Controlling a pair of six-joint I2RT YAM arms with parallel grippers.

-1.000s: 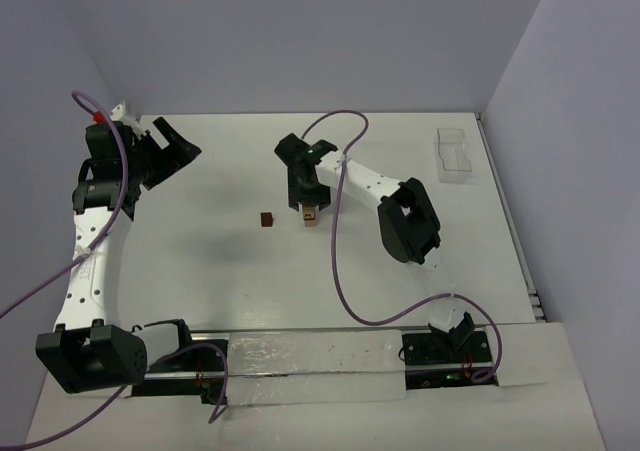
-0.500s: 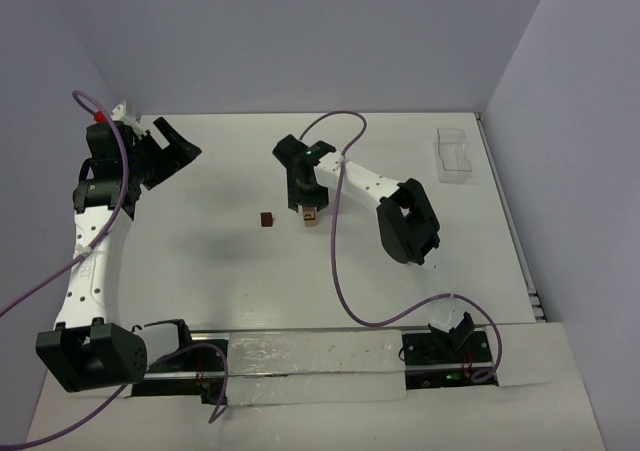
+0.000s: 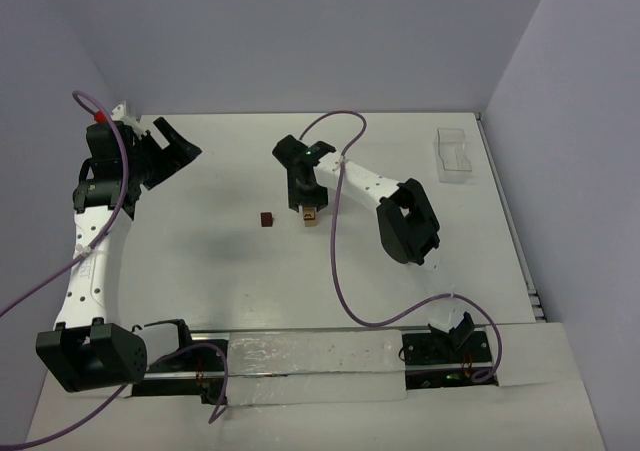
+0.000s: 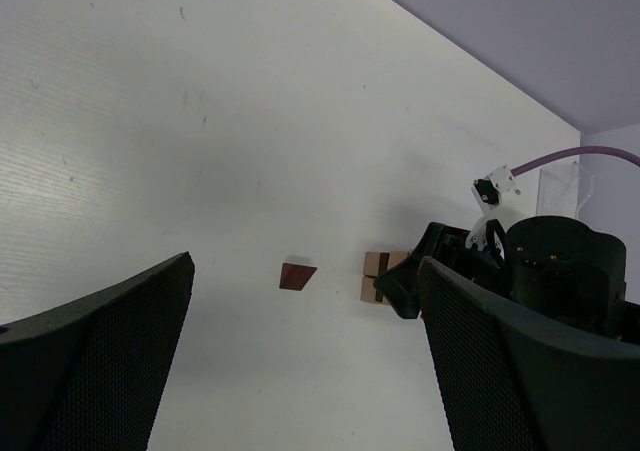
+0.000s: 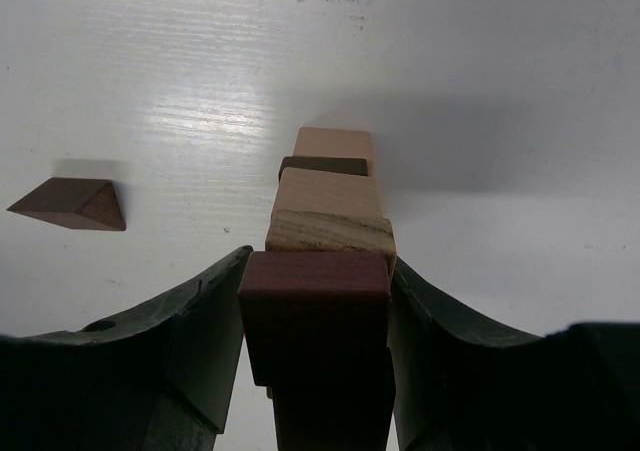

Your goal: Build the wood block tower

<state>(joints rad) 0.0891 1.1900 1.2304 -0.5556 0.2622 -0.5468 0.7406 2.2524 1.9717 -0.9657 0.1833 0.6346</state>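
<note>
The right tool (image 5: pixel 316 267) pinches the top block (image 5: pixel 313 316), a dark reddish-brown cube, one finger against each side. That cube caps the tower (image 5: pixel 330 193), a column one cube wide with its long axis straight up, tan and dark layers stacked beneath, standing mid-tabletop (image 3: pixel 220 271). Just left of it lies a loose brown wedge (image 5: pixel 70 204). The left tool (image 3: pixel 172 156) hangs spread wide, well apart at the far left. A clear tray (image 3: pixel 455 154) sits far right; its contents cannot be told.
</note>
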